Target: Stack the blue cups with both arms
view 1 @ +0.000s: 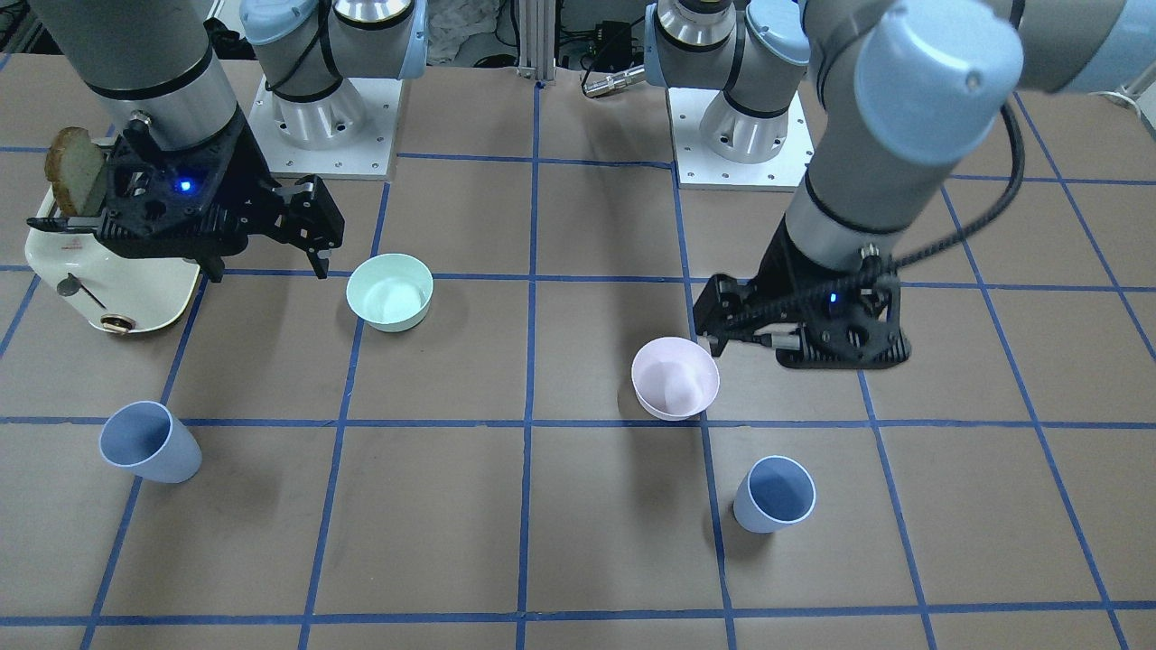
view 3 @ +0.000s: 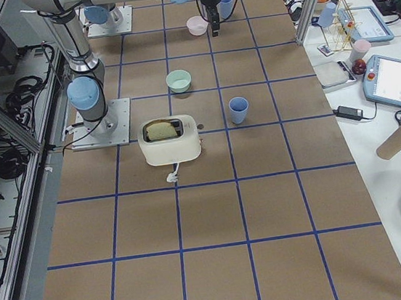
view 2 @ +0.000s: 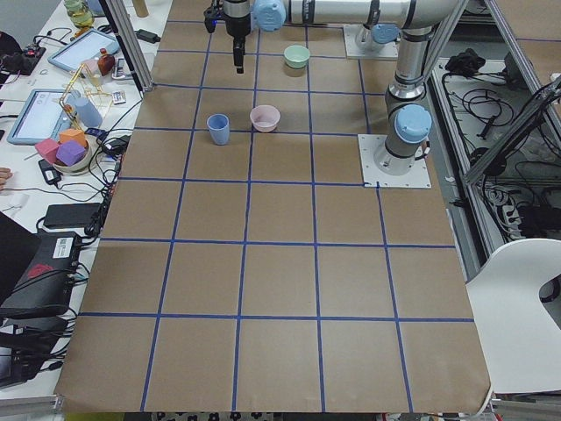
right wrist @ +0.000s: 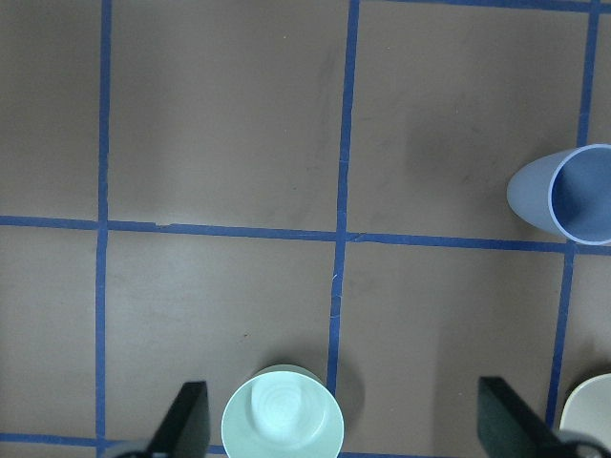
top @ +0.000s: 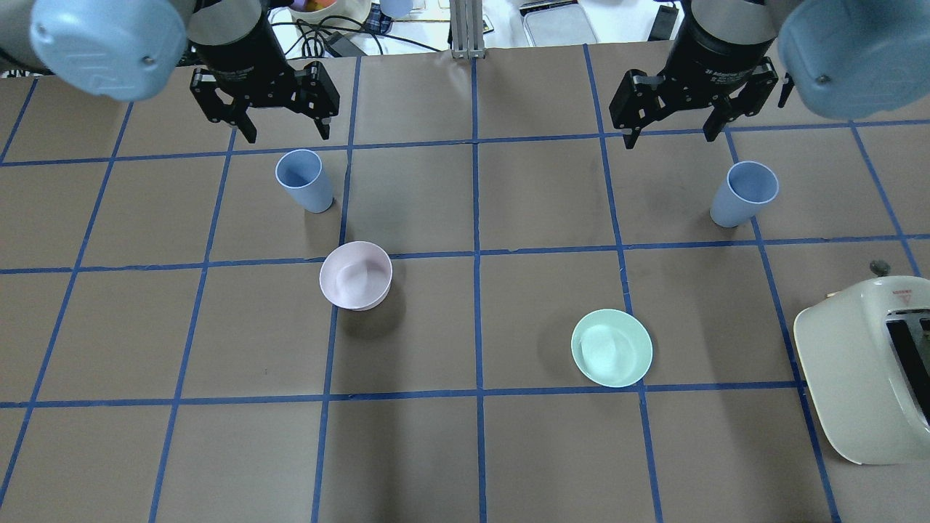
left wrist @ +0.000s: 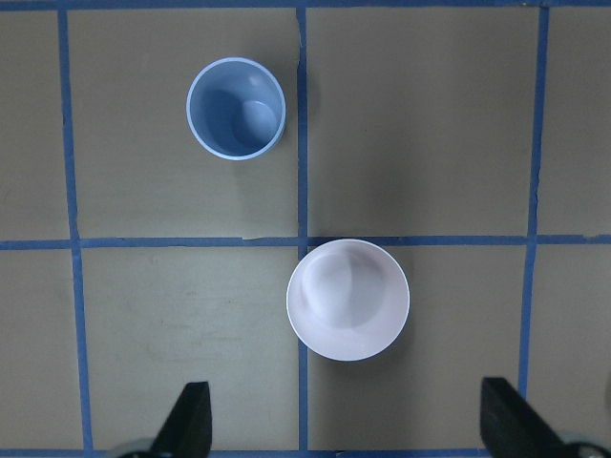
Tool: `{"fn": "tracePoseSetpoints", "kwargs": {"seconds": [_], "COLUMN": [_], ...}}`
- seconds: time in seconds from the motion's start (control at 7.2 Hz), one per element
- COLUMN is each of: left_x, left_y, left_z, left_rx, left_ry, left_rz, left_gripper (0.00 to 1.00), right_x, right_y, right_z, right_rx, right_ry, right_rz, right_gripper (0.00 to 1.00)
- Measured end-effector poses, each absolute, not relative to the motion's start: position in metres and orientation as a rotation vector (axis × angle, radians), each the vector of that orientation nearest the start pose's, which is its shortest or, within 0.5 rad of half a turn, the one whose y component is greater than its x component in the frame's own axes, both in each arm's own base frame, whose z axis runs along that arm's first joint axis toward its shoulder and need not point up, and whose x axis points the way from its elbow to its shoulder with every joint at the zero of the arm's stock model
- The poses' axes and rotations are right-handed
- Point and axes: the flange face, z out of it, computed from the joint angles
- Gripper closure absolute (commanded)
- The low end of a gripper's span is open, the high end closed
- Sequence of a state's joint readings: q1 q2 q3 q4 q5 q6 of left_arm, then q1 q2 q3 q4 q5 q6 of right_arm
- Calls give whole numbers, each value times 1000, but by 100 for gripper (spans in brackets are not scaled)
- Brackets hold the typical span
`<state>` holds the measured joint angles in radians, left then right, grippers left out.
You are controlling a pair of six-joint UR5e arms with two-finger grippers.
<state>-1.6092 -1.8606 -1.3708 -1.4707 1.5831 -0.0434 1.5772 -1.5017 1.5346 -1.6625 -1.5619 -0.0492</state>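
Two pale blue cups stand upright on the brown table. The left cup (top: 305, 181) is on the left side, also in the left wrist view (left wrist: 236, 108) and the front view (view 1: 775, 494). The right cup (top: 745, 194) is on the right side, also at the right wrist view's right edge (right wrist: 568, 194) and in the front view (view 1: 149, 442). My left gripper (top: 288, 134) is open and empty, hovering above the table close to the left cup. My right gripper (top: 672, 138) is open and empty, hovering left of the right cup.
A pale pink bowl (top: 356, 275) sits near the left cup. A mint-green bowl (top: 612, 347) sits right of centre. A cream toaster (top: 864, 370) holding a bread slice (view 1: 77, 167) stands at the top view's right edge.
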Motion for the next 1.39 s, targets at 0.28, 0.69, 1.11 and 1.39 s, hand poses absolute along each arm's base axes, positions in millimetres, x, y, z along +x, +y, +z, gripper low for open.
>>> {"fn": "tracePoseSetpoints", "kwargs": {"seconds": [0.28, 0.69, 1.11, 1.39], "left_x": [-150, -144, -141, -139], "left_y": [-673, -699, -702, -704], "left_z": [368, 290, 261, 257], "left_rx": [7, 19, 16, 16], "left_ry": [3126, 3112, 3101, 3086], "left_rz": [40, 217, 303, 308], "left_gripper": [0, 38, 100, 100], "right_x": [81, -43, -117, -129], "right_y": [-552, -597, -622, -625], "right_z": [453, 385, 303, 282], "right_rx": [-52, -86, -55, 5], "right_ry": [3133, 3118, 3088, 3073], "right_rz": [-26, 30, 107, 146], "right_gripper": [0, 0, 1, 21]}}
